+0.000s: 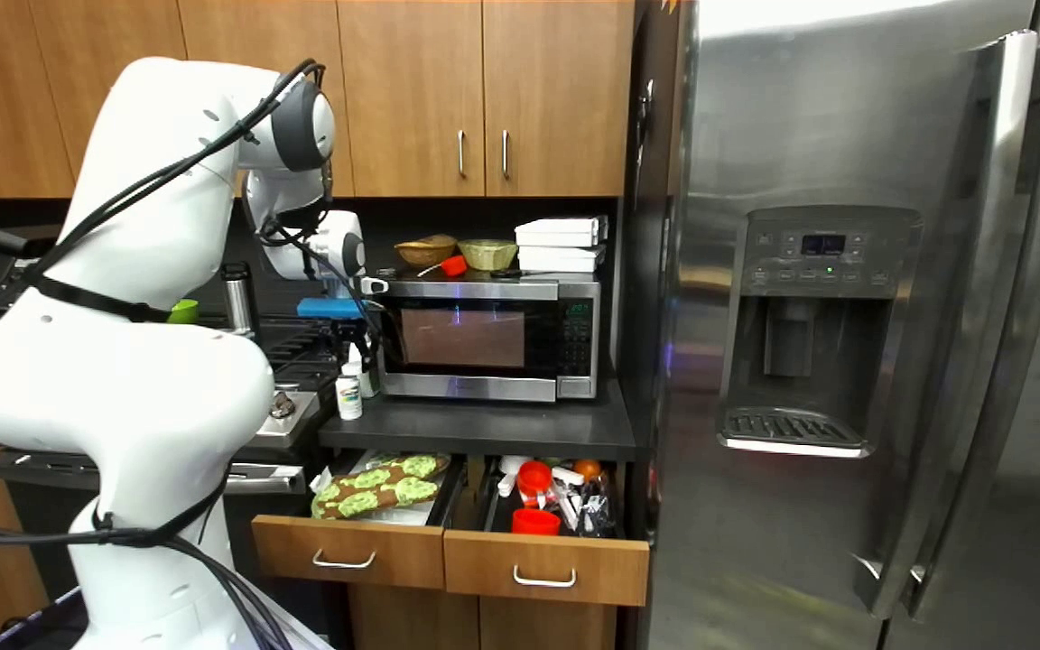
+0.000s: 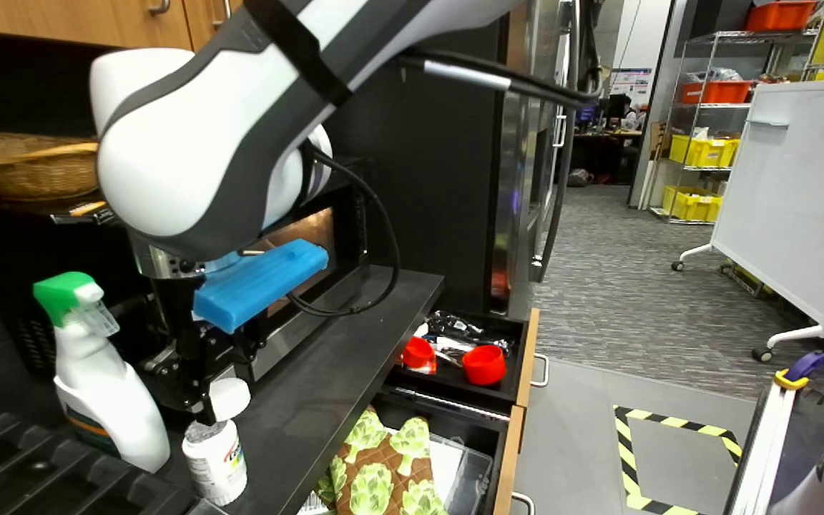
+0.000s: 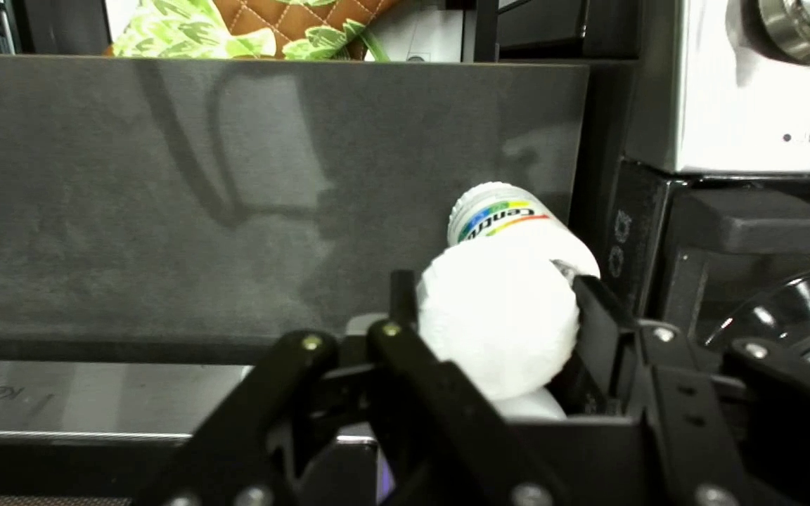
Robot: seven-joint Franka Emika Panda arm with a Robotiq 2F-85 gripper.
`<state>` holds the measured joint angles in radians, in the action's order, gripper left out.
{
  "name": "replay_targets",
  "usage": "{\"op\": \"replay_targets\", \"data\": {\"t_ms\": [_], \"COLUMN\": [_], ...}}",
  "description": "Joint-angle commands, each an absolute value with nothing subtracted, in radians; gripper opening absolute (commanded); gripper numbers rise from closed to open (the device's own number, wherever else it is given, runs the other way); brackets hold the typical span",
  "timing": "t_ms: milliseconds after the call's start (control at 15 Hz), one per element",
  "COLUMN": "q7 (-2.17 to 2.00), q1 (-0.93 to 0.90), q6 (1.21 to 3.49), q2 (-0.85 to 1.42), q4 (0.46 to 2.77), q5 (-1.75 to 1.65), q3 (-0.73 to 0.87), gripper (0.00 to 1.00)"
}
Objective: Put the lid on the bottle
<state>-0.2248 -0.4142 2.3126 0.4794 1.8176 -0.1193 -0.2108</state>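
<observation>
A white bottle (image 2: 215,463) with a colourful label stands upright on the dark counter, its mouth uncovered with torn silvery foil at the rim. It also shows in an exterior view (image 1: 349,398) and in the wrist view (image 3: 510,216), partly hidden there by the lid. My gripper (image 2: 223,398) is shut on the round white lid (image 2: 229,398), one finger on each side. The lid is just above the bottle, a little off to one side of the mouth and tilted, apart from it. In the wrist view my gripper (image 3: 493,299) holds the lid (image 3: 500,327) in front of the bottle.
A white spray bottle (image 2: 108,390) with a green head stands close beside the gripper. The microwave (image 1: 484,338) is behind, and the stove (image 1: 290,361) adjoins the counter. Two open drawers (image 1: 348,552) stick out below the counter edge, with oven mitts (image 1: 380,487) and red cups (image 1: 535,521).
</observation>
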Motion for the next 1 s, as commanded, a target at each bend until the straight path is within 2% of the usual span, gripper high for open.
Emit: {"op": "replay_targets", "data": {"t_ms": [0, 933], "q7": [-0.214, -0.191], "q1": [-0.421, -0.434], "q6": [2.279, 2.275], "q2": [0.475, 0.501], "q4": [1.803, 1.789], "q5": [-0.114, -0.112], "q3": [-0.220, -0.246], "gripper": [0.31, 0.31]}}
